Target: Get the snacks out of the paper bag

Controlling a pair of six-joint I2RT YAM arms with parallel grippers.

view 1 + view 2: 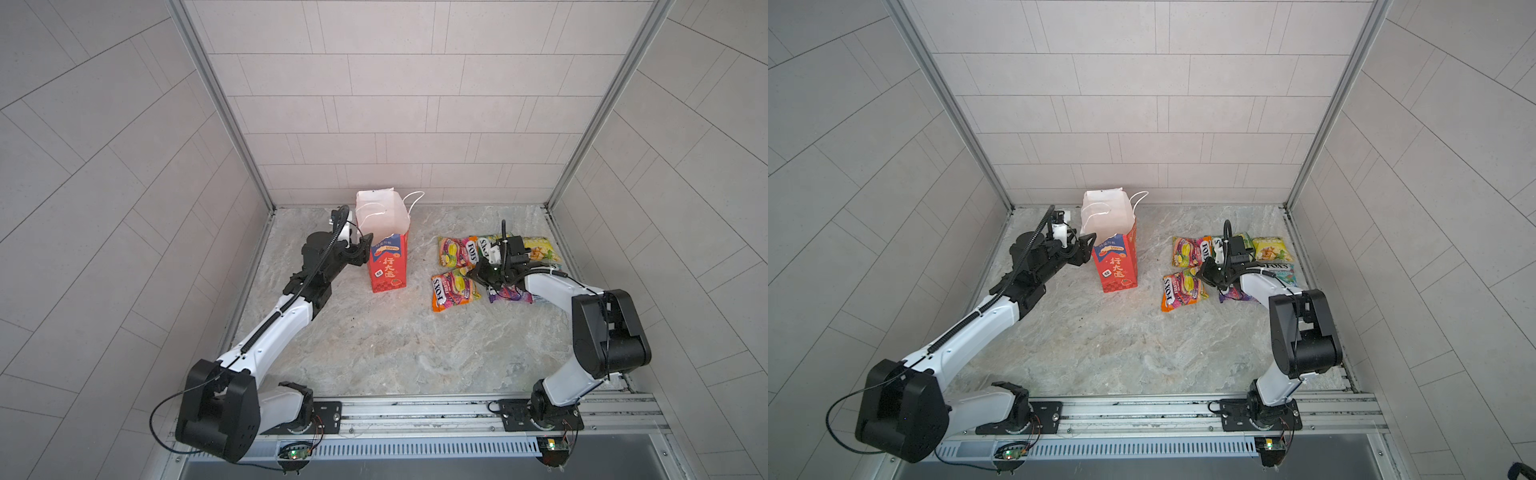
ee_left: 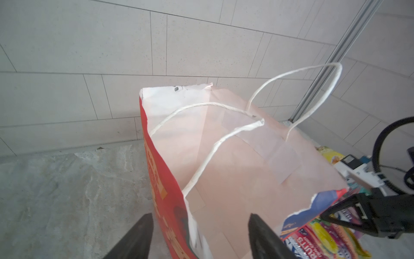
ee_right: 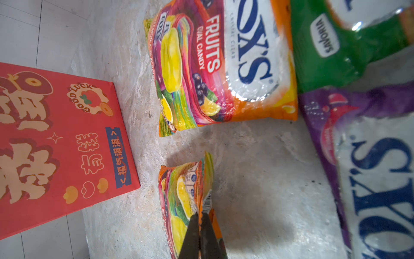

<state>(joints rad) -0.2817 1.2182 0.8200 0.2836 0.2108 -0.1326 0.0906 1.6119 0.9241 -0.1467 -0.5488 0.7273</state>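
The right gripper [image 3: 201, 215] is pinched narrow on the barcode edge of an orange packet [image 3: 186, 190]; the wrist view cuts off part of that packet. The left gripper [image 2: 199, 215] is spread wide, with the red side wall of the paper bag [image 2: 224, 157] between its fingers; contact cannot be told. The bag stands upright at the rear of the table [image 1: 374, 353], its inner floor out of sight. The other 5 snacks lie to its right, the right arm covering much of the green packet [image 3: 336, 44], purple packet [image 1: 511, 296] and teal packet [image 1: 1283, 274].
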